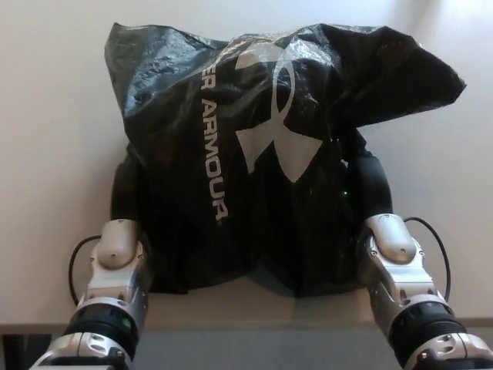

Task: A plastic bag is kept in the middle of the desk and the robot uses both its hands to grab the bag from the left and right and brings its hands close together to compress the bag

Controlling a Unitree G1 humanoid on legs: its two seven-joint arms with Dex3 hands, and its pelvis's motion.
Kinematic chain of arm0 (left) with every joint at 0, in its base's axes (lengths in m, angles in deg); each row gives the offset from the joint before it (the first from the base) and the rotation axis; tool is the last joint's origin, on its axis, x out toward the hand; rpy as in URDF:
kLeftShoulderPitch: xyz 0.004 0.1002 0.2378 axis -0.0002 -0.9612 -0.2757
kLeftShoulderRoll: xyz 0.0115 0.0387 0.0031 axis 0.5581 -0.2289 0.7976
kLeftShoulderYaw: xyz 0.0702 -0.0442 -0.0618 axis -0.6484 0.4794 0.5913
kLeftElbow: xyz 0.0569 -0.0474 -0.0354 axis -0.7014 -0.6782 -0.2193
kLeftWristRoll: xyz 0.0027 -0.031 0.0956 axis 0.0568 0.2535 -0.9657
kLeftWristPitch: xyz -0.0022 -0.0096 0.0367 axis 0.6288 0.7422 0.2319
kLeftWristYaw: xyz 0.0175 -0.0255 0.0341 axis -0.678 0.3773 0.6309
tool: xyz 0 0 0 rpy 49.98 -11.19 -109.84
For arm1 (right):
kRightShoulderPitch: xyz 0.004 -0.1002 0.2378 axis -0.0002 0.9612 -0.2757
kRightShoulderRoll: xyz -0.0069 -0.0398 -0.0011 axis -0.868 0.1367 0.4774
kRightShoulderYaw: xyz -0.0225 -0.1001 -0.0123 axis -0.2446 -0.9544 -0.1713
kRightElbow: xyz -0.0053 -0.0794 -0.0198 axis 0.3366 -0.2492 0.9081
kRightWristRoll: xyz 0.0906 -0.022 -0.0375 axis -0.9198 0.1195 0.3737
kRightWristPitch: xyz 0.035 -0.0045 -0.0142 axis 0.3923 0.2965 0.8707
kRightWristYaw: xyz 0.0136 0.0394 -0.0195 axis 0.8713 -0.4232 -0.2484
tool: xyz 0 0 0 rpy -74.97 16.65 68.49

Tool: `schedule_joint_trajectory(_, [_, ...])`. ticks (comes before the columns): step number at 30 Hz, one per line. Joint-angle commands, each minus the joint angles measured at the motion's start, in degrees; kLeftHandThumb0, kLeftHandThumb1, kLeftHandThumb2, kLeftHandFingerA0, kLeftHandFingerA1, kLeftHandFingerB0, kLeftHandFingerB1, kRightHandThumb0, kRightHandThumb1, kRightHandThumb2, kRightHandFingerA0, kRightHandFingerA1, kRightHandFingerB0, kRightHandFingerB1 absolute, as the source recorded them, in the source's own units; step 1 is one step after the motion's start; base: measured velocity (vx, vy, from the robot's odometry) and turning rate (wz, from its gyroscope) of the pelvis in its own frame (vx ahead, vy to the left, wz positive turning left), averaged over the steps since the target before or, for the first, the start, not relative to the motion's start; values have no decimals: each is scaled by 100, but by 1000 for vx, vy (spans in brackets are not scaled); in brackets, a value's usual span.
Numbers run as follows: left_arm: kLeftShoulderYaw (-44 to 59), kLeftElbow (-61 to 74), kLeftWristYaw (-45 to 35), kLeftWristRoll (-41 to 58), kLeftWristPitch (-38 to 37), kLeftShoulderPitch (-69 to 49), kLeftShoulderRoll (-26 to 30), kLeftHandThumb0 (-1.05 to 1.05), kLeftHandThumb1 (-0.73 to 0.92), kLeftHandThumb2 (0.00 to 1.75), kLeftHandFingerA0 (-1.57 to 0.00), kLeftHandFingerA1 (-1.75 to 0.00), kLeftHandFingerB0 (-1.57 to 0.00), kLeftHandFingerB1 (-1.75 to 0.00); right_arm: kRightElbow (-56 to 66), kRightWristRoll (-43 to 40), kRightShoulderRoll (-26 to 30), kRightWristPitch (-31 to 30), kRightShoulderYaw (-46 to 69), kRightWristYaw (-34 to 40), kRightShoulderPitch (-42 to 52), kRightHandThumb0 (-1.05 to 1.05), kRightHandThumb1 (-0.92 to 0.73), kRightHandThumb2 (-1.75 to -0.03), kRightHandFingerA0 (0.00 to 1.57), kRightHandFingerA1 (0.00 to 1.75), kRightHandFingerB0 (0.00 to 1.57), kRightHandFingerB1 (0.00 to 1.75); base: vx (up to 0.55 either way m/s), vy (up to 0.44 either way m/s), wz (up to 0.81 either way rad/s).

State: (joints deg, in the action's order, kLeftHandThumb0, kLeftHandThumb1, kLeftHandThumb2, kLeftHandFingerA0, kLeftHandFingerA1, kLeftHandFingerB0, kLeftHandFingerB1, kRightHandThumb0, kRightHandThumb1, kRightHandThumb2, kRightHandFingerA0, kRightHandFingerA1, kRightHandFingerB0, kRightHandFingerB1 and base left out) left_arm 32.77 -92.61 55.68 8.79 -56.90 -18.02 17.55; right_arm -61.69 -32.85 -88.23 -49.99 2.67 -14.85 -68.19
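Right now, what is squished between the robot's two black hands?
In the head view, the crinkled black plastic bag with silver lettering fills the stretch between the left hand and right hand.

Pale white desk (54,116) (brighter at right), grey floor (231,351) below its edge
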Motion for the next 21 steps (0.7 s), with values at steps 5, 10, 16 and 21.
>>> schedule_joint_trajectory(5, [-625, 795, -324, -297, -1218, -201, -83, -82, 87, 116, 0, -4, 0, -8, 1257, 214, 43, 1022, -949, -705, 568, -96, -92, -123, 0, 7, 0, 5, 0, 0, 0])
schedule_joint_trajectory(10, [-836, 1300, 206, -518, -1257, -253, -194, -84, 92, 128, 0, -17, 0, -13, 1707, 823, 205, 1343, -1406, 15, 704, -96, -92, -126, 0, 10, 0, 7, 0, 0, 0])
schedule_joint_trajectory(16, [-1013, 1713, 453, -714, -1197, -401, -187, -81, 92, 127, 0, -16, 0, -13, 2185, 744, 236, 1199, -1513, 84, 873, -95, -92, -126, 0, 12, 0, 11, 0, 0, 0])
schedule_joint_trajectory(21, [-1056, 1783, 558, -728, -1159, -480, -229, -81, 92, 127, 0, -17, 0, -13, 2228, 691, 231, 1132, -1544, 125, 938, -95, -92, -126, 0, 11, 0, 10, 0, 0, 0])
